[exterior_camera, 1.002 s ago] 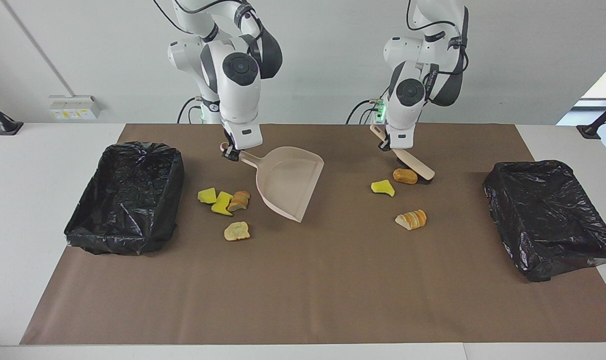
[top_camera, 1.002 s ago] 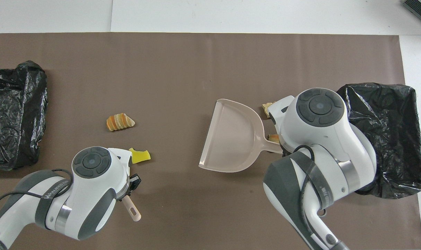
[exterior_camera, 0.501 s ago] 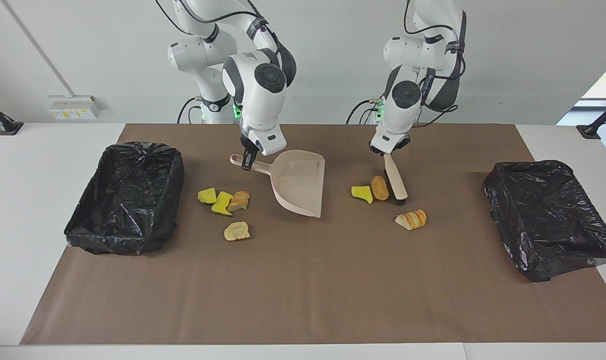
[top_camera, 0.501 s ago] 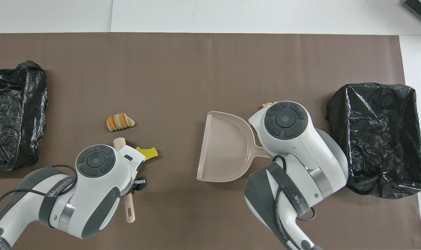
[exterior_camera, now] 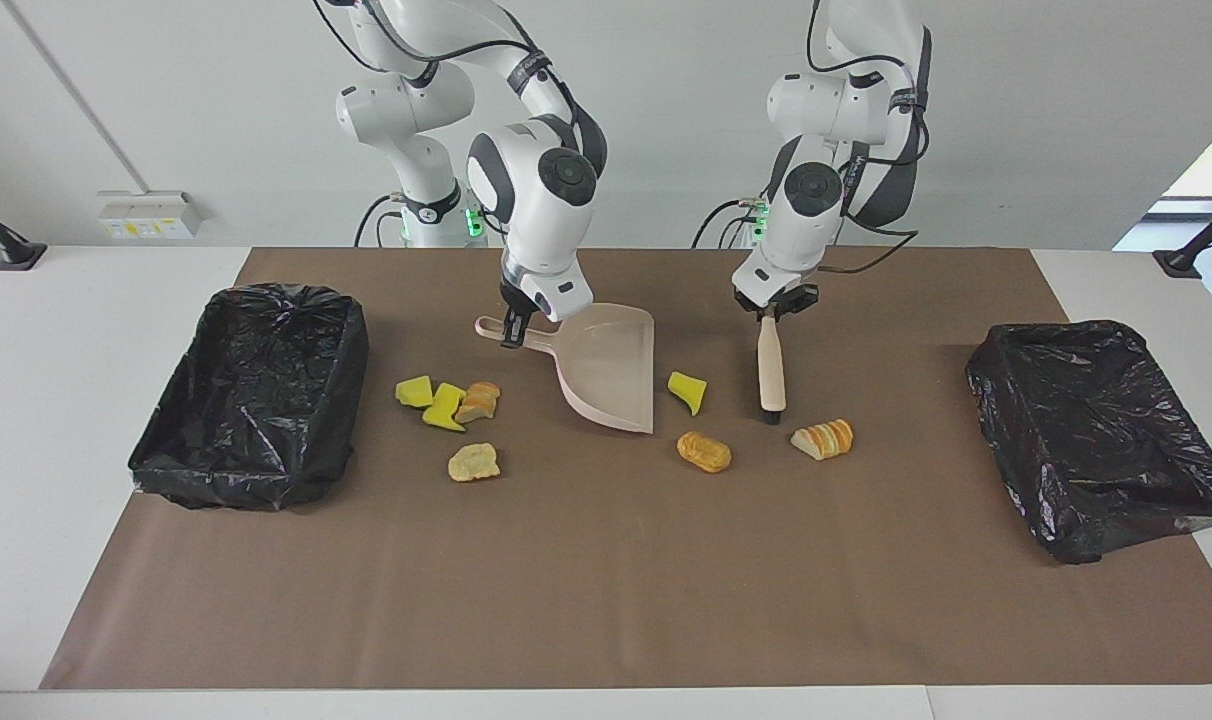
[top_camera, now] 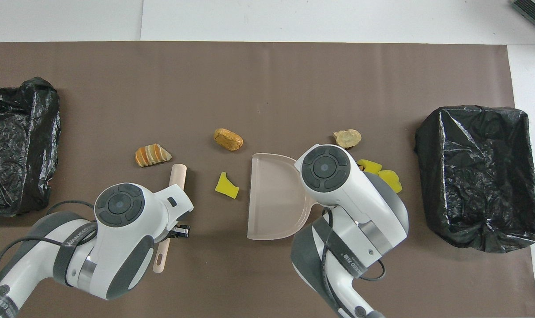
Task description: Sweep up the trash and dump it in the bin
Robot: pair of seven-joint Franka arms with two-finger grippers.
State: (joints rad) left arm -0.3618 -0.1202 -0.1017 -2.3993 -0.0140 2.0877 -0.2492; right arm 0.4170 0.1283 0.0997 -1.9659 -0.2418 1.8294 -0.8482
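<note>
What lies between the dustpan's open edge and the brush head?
One yellow sponge piece lies on the mat between the dustpan and the brush, touching neither; both views show it.

A white table (exterior_camera: 66, 400) carried a broad brown sheet (exterior_camera: 606, 580) that covered most of its top, leaving bare white strips at both ends. A pale socket box (exterior_camera: 149, 213) sat on the wall toward the right arm's end. A black stand (exterior_camera: 1, 245) rose from that end's table edge, nearer the robots, and another black stand (exterior_camera: 1201, 245) rose at the left arm's end.
</note>
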